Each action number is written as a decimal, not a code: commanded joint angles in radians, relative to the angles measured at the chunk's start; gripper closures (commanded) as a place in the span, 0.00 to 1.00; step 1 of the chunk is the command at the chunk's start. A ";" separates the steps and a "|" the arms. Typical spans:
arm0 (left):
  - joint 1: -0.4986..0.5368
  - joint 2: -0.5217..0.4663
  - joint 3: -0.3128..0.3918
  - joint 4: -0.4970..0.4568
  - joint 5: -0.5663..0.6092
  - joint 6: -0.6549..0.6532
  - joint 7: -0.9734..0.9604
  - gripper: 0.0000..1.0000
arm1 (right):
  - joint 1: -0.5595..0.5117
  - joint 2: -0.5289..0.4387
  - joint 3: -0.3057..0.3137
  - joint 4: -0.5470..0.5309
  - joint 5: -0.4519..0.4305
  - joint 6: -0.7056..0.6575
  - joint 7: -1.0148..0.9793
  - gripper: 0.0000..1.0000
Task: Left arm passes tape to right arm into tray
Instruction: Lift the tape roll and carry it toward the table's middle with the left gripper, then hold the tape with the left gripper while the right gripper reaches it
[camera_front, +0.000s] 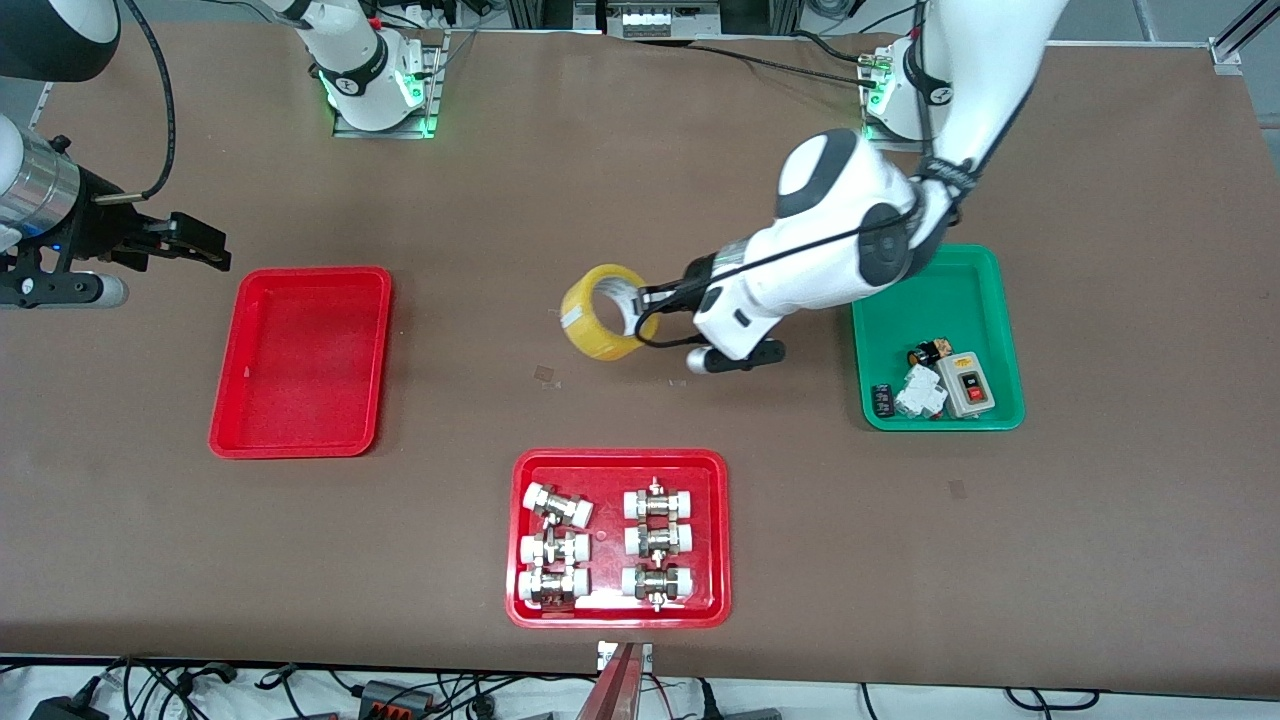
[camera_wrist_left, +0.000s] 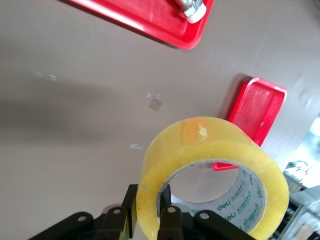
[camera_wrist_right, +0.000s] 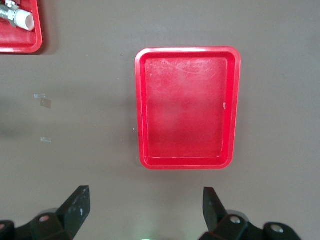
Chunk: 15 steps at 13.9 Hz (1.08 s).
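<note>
The yellow tape roll (camera_front: 603, 311) hangs in the air over the bare middle of the table, held on edge by my left gripper (camera_front: 650, 302). In the left wrist view the tape (camera_wrist_left: 210, 150) has its wall pinched between the two fingers, one outside and one inside the core, so my left gripper (camera_wrist_left: 149, 207) is shut on it. My right gripper (camera_front: 205, 245) is open and empty, above the table at the right arm's end, beside the plain red tray (camera_front: 300, 362). In the right wrist view its fingers stand wide apart (camera_wrist_right: 145, 202) with the tray (camera_wrist_right: 187, 107) ahead.
A red tray with white-capped metal fittings (camera_front: 618, 538) lies nearer the front camera than the tape. A green tray (camera_front: 935, 340) with small electrical parts lies at the left arm's end, partly under the left arm.
</note>
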 joint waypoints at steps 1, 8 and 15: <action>-0.098 0.087 0.025 0.110 -0.020 0.044 -0.111 1.00 | -0.002 0.023 0.004 0.010 0.015 -0.060 -0.024 0.00; -0.161 0.144 0.028 0.121 -0.017 0.157 -0.103 1.00 | -0.013 0.140 -0.003 0.015 0.427 -0.055 -0.139 0.00; -0.180 0.145 0.029 0.121 0.157 0.222 -0.168 1.00 | 0.047 0.278 0.006 0.010 0.722 0.085 -0.203 0.00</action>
